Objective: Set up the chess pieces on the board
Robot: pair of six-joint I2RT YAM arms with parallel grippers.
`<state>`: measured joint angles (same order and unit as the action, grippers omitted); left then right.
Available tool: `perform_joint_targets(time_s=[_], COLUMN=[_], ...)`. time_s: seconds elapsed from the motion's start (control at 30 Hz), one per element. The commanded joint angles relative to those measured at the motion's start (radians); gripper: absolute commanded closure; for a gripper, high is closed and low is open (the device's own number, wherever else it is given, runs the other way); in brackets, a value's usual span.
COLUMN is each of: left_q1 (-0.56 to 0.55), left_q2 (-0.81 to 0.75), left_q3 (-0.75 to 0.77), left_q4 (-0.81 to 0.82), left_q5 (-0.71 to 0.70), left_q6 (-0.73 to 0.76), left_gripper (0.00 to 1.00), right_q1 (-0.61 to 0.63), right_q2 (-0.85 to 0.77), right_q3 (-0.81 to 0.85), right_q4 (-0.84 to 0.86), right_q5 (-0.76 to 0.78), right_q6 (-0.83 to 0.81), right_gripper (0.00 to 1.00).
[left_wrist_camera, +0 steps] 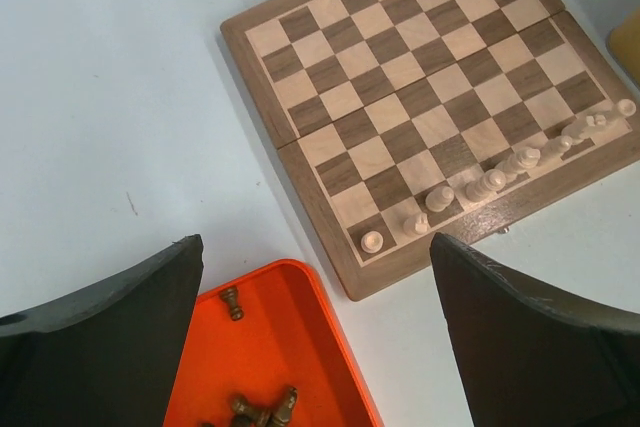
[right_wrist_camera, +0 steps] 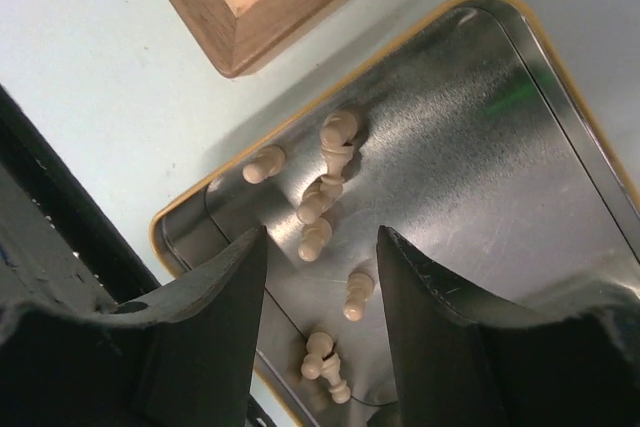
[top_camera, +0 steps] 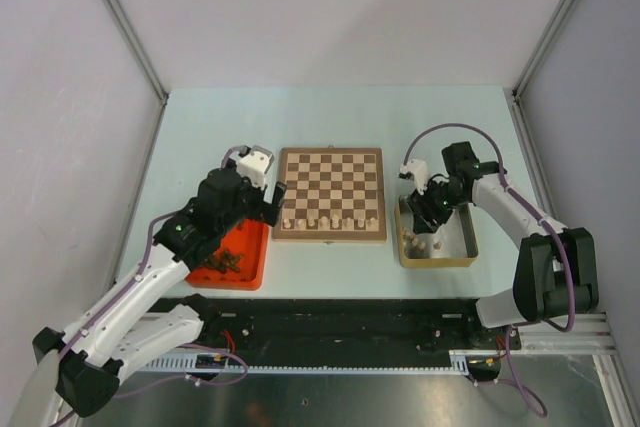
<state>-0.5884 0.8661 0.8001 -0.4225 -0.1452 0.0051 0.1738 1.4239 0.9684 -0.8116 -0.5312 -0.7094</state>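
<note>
Top view, board: the board (top_camera: 330, 182) sits mid-frame, with a row of pale chess pieces (top_camera: 325, 219) standing along its lower edge.
Top view, left gripper: the left gripper (top_camera: 274, 205) is at the board's lower-left corner, above the red tray (top_camera: 256, 265). Its jaws are spread wide and hold nothing.
Top view, right gripper: the right gripper (top_camera: 427, 217) is low over the gold tin (top_camera: 455, 245), right of the board. This arm is much the nearer to the loose pieces (top_camera: 413, 242).
Left wrist, room: the board is upper right. The dark pieces (left_wrist_camera: 262, 409) lie in the tray at the bottom, with bare table (left_wrist_camera: 100, 97) on the left.
Right wrist, grip: the jaws are about half open, with nothing clamped.
Right wrist, target: the loose pieces lie on their sides on the tin floor. One pawn (right_wrist_camera: 315, 239) lies between the fingertips, long axis roughly up-down in the frame, so closing would likely take it across its waist.
Right wrist, edges: the tin wall is close at lower left. Neighbours lie just above the pawn and could be nudged.
</note>
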Motion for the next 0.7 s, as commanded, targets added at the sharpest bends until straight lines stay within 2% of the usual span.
perform_joint_targets(time_s=[0.0,0.5,0.67], left_q1=[0.007,0.007,0.007], left_q2=[-0.03,-0.036,-0.038], left_q3=[0.008,0.005,0.005], left_q4=[0.042,0.044,0.044], left_q5=[-0.033,-0.013,-0.01], left_q6=[0.068,0.067,0.068], left_gripper=[0.0,0.0,0.0], right_q1=[0.012,0.087,0.112], right_q2=[0.024,0.107,0.141], right_q3=[-0.002,-0.014,-0.014], right_q4=[-0.005,0.005,0.005], right_q5=[0.085,0.134,0.151], right_q6=[-0.006,0.001,0.004], right_gripper=[0.46,0.5,0.56])
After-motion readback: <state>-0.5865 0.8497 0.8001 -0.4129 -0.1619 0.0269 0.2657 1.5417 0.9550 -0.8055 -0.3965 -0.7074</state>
